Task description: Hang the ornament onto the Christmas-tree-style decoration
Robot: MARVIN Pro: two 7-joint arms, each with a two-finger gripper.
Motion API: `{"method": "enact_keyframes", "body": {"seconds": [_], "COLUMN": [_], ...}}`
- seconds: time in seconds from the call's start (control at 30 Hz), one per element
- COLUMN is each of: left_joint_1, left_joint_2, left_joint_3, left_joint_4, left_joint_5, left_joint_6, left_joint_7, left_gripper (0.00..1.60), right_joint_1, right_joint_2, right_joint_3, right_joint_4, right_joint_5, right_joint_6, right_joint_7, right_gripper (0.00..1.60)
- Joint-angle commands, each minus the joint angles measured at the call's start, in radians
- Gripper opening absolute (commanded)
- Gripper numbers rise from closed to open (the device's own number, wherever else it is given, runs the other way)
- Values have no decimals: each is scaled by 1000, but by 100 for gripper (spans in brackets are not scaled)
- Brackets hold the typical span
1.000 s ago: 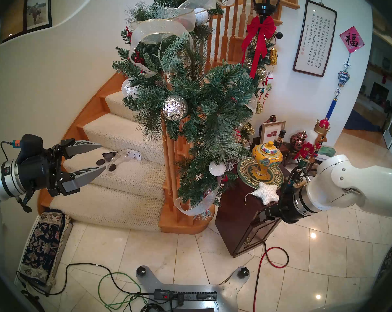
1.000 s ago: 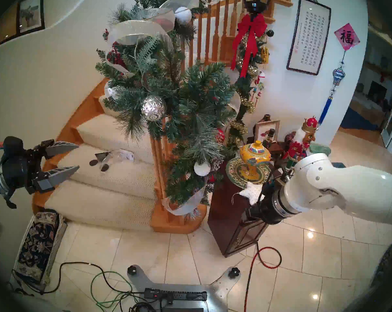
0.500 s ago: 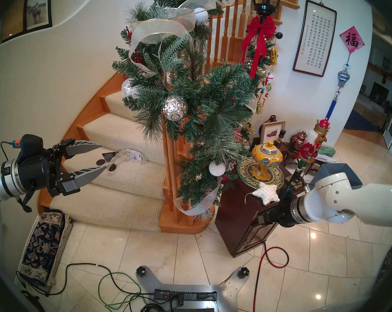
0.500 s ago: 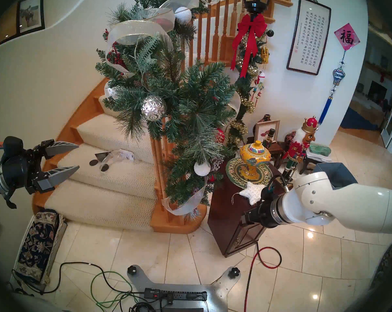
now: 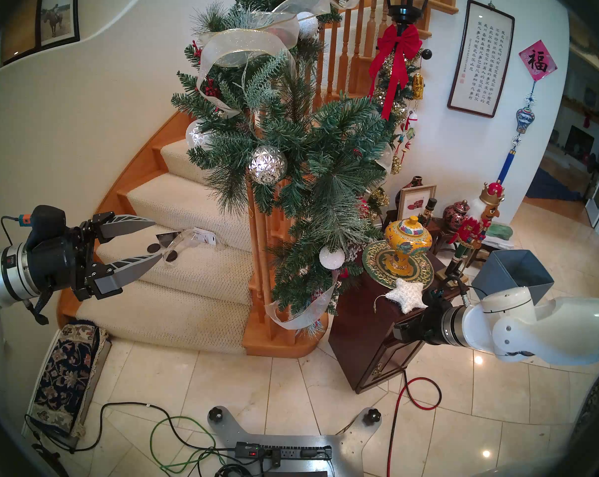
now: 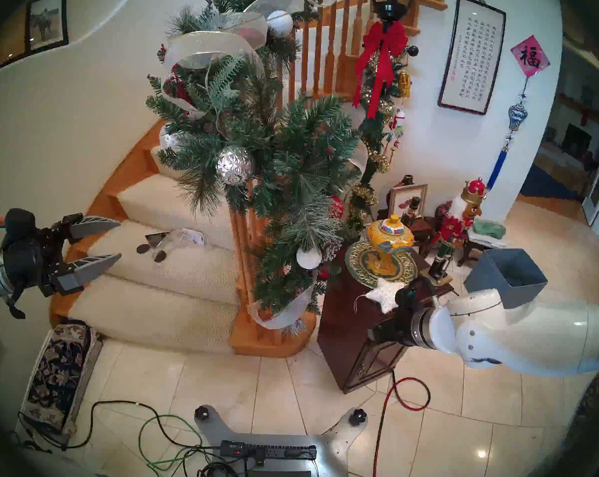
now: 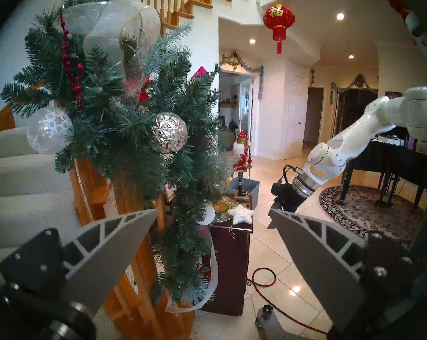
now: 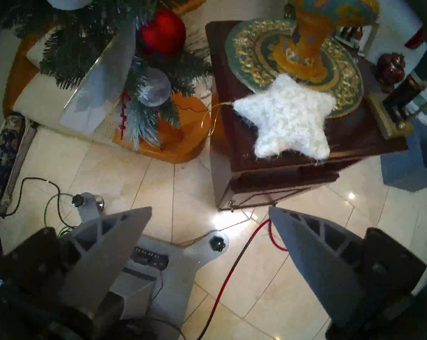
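The star ornament [image 8: 287, 116] lies flat on the dark wooden table [image 8: 234, 135], one point overlapping the green-gold plate [image 8: 246, 50]. The right gripper [image 8: 210, 210] hangs before the table, fingers spread, empty. The left gripper [image 5: 155, 238] is spread, empty, near the pine garland [image 5: 291, 146].

Yellow lidded jar [image 5: 407, 240] on green plate [image 5: 377, 263] — nutcracker [image 5: 477, 221] nearby.

White star [image 7: 241, 214] lies on dark cabinet [image 7: 229, 263].
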Motion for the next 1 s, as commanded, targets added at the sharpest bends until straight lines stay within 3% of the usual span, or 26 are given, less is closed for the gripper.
{"method": "enact_keyframes", "body": {"seconds": [0.0,0.2,0.33,0.43,0.67,0.77,0.97], "left_joint_1": [0,0,0,0,0,0,0], "left_joint_2": [-2,-3,-3,-3,-3,-3,-3], "left_joint_3": [-1,-1,-1,-1,-1,-1,-1], "left_joint_4": [-2,-2,-3,-3,-3,-3,-3], "left_joint_5": [-2,-2,-2,-2,-2,-2,-2], "left_joint_6": [0,0,0,0,0,0,0], "left_joint_7": [0,0,0,0,0,0,0], "left_gripper": [160,160,160,160,160,160,160], "right_joint_1": [-14,-19,-16,-9,8,26,58], "right_joint_2": [-1,-1,-1,-1,-1,-1,-1], "right_joint_3": [-34,-80,-101,-134,-181,-226,-269], "right_joint_4": [33,65,76,89,102,114,115], "right_joint_5": [-143,-242,-272,-303,-328,-341,-313], "right_joint_6": [-114,-226,-273,-348,-433,-517,-551], "right_joint_7": [31,65,79,93,102,109,120], "right_gripper": [160,160,160,160,160,160,160]}}
